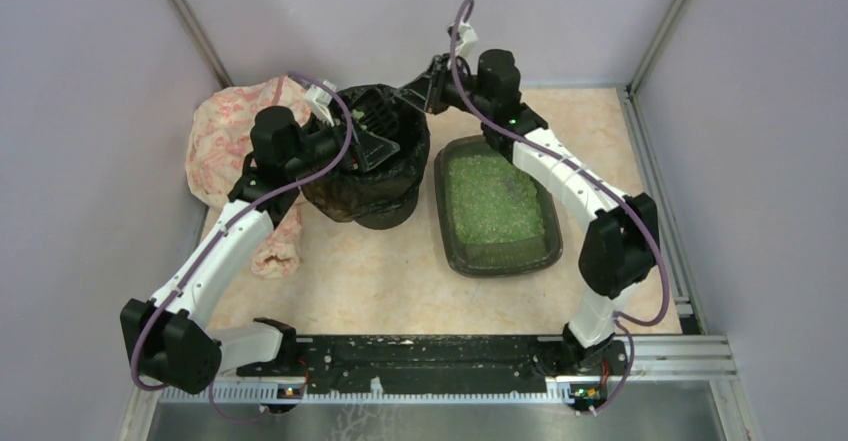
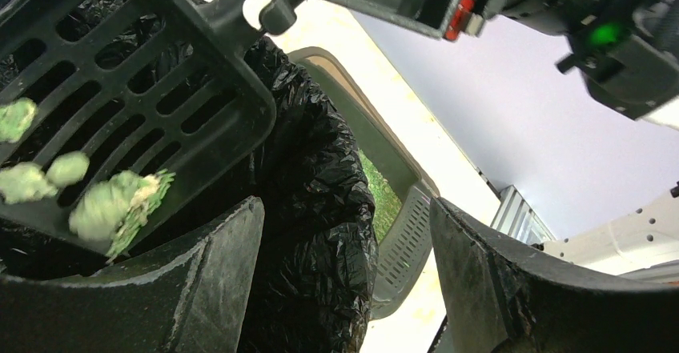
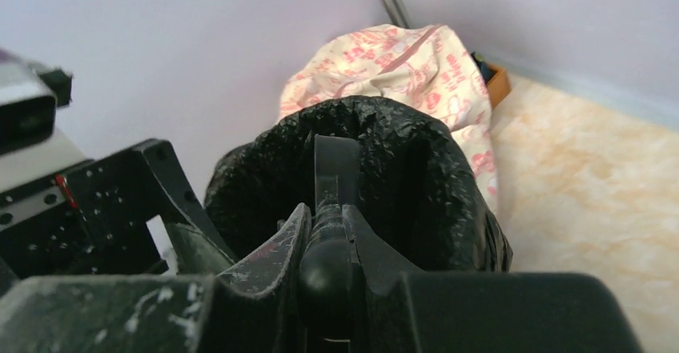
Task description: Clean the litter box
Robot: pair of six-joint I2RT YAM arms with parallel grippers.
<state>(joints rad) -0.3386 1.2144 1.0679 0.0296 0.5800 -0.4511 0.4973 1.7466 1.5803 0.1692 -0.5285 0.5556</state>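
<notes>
At the far left a crumpled cloth, pale with a pink print, lay soft and bunched against the bin. The bin was round and lined with a black bag, glossy and heavily wrinkled. Our left hand was at its rim with the jaws spread wide and the bag bulging between them; we could not tell whether either finger touched the plastic.

Over the bin's mouth sat the scoop, hard black plastic with long slots, tilted down. Several pale green clumps, lumpy and crumbly, clung near its lower edge. Our right hand was clamped tight on the scoop's narrow handle, its scuffed fingers dusted white.

Just right of the bin, the litter box rested on the beige desk, a shallow dark tray with rounded corners holding loose green granules.

We judged the main risk to be spillage. The clumps looked stuck, so shaking them free could throw crumbs past the rim. The scoop's edge might also snag the thin bag and drag it loose. With both hands crowded together, a careless swing could knock them into each other.
</notes>
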